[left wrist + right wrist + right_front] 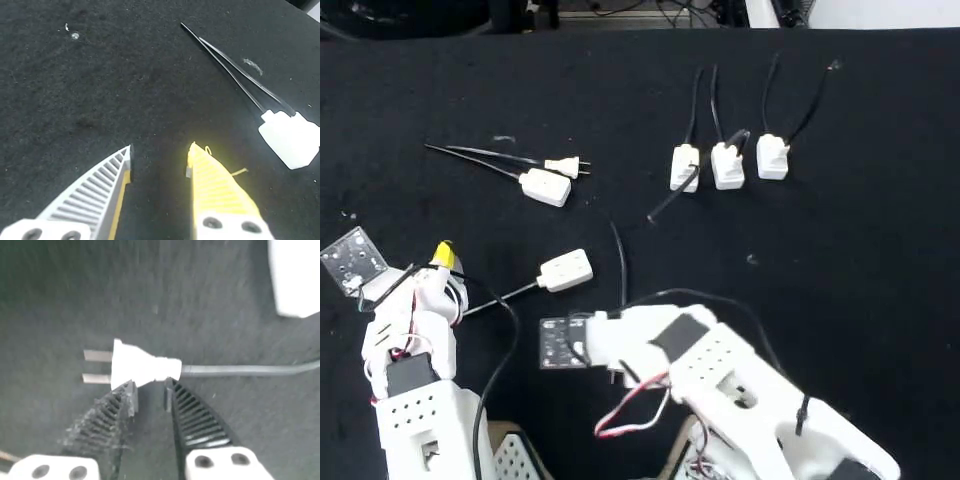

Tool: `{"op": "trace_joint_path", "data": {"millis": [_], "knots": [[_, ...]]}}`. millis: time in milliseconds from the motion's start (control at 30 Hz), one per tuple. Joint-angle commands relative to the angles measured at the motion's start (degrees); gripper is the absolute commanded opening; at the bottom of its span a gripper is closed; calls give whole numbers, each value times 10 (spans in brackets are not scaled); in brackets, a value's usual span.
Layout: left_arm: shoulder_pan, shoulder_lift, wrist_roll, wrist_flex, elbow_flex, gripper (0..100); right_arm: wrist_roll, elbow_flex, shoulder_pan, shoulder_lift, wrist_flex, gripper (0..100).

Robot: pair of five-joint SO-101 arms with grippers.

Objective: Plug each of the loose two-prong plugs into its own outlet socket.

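Observation:
A loose white two-prong plug [135, 367] lies flat on the black mat with its cable running off sideways. My right gripper [149, 390] hangs just short of the plug's body, its black fingers a narrow gap apart with nothing between them. My left gripper [159, 152] is open over bare mat, one finger yellow [212, 185] and one grey, with a white socket [292, 137] off to one side. From above, a second loose plug [565, 165] lies beside that socket [545, 187]. Another free socket [566, 270] rests between the arms, near my right gripper.
Three plug-and-socket pairs [728, 165] sit joined in a row at the back right, their black cables trailing away. A black cable [618, 255] loops toward the right arm [665, 345]. Thin cables [227, 67] lead to the far socket.

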Motion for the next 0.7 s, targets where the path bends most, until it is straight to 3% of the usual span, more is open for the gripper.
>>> {"op": "trace_joint_path", "data": {"millis": [0, 100, 200, 300, 500, 667], "knots": [[-6, -7, 6, -8, -30, 188, -40, -15, -25, -49, -28, 88], [-6, -7, 6, -7, -30, 188, -35, -18, -24, -70, -11, 88], [-6, -7, 6, -7, -30, 188, 18, -19, -23, -78, 15, 92], [-6, -7, 6, -8, -31, 188, 25, -20, 1, -77, -13, 93], [-3, -7, 6, -10, -29, 188, -185, -2, 54, -57, -186, 89], [-2, -7, 6, -10, -29, 188, -202, -14, 56, 55, -251, 89]]}}
